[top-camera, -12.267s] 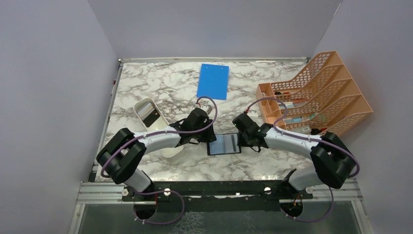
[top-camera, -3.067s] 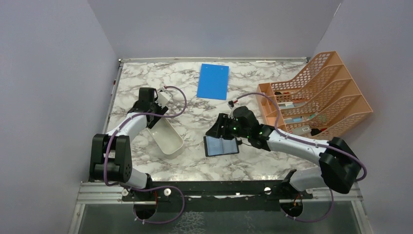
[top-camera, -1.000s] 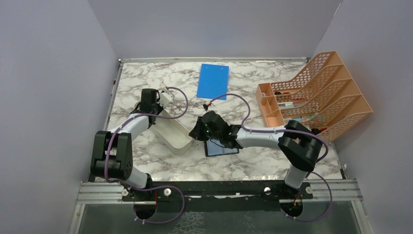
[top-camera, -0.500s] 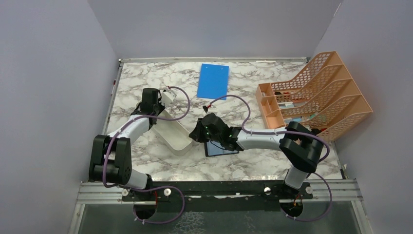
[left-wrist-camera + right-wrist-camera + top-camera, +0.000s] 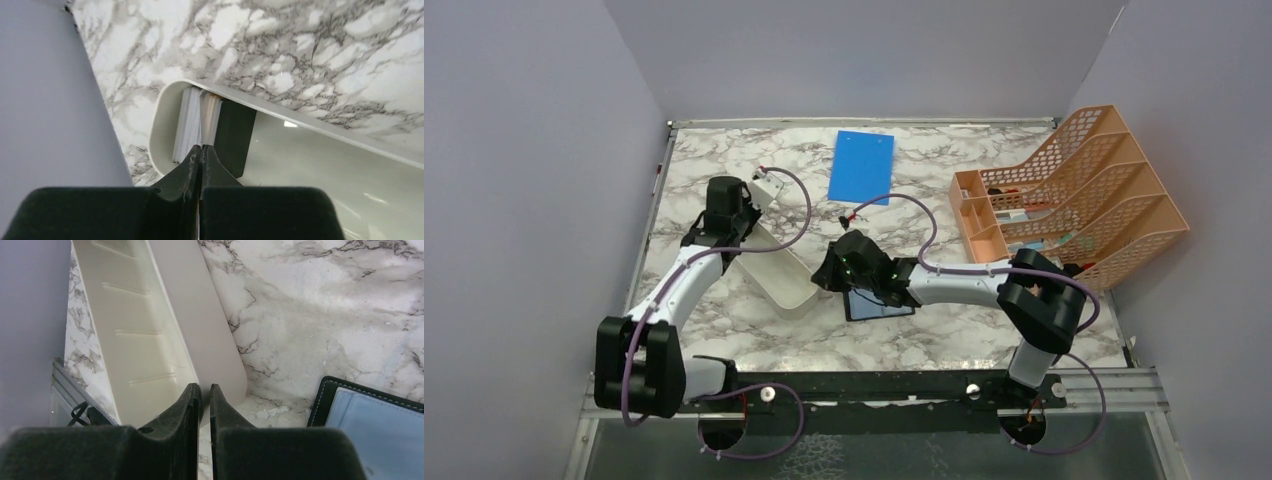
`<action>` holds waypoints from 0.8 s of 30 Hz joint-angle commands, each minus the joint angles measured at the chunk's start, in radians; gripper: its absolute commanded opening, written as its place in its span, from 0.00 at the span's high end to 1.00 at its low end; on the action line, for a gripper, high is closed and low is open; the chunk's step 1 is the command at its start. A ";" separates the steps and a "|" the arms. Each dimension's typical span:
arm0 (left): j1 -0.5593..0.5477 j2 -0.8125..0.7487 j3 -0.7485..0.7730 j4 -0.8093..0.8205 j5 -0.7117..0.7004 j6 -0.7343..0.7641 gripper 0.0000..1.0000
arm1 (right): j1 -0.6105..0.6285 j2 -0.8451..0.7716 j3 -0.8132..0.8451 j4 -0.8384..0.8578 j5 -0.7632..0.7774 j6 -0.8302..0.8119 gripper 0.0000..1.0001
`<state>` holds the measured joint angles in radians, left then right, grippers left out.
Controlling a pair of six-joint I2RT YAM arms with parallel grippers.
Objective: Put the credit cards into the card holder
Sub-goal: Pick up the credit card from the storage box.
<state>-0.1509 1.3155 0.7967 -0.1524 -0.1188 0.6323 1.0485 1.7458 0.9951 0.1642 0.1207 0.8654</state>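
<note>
One white tray (image 5: 150, 315) corner hides between the right fingers (image 5: 189, 402).

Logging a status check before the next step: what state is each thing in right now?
Card holder: open, lying flat, blue inside up.
Credit cards: standing on edge in the tray's end.
White tray: upright on the table.
Left end effector: closed, apparently on a card's edge.
Right end effector: closed on the tray's wall.
Blue board: lying flat.
</note>
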 commanded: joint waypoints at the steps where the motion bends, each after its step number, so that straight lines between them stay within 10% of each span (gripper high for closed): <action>1: 0.004 -0.143 0.041 0.061 0.117 -0.165 1.00 | 0.019 0.028 0.028 -0.106 -0.007 0.086 0.91; 24: 0.001 -0.424 -0.014 0.162 0.569 -1.239 1.00 | 0.020 -0.376 -0.069 -0.446 0.102 -0.245 0.52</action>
<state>-0.1509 0.8875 0.8082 0.0017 0.2909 -0.3832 1.0615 1.4429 0.9890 -0.1066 0.1242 0.7078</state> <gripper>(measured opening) 0.006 0.484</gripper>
